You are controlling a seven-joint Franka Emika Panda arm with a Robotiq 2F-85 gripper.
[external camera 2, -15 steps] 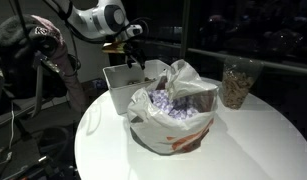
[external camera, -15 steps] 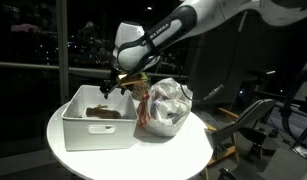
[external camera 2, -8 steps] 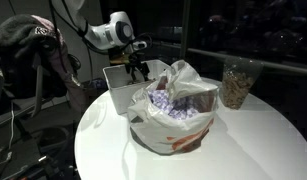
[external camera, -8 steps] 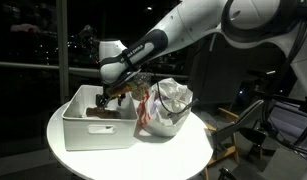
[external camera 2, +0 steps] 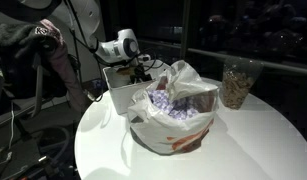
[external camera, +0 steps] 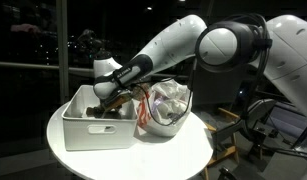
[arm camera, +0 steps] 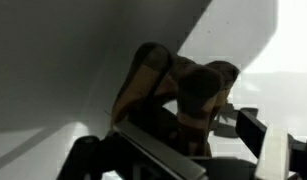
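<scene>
Sitting on the round white surface [external camera: 178, 150] is a white bin [external camera: 93, 132] near its edge, with a full plastic bag [external camera: 168, 105] right beside it. Down inside the bin, the gripper [external camera: 106, 100] is spread wide just over a brown and tan soft thing [arm camera: 178, 85], not holding it.

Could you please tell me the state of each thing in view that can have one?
gripper: open, down inside the bin, holding nothing.
white bin: upright, open-topped, brown items inside.
brown striped item: lying in the bin just ahead of the gripper, not gripped.
plastic bag: upright, mouth open, pale pieces inside.
clear jar: upright, filled with brown contents.
</scene>
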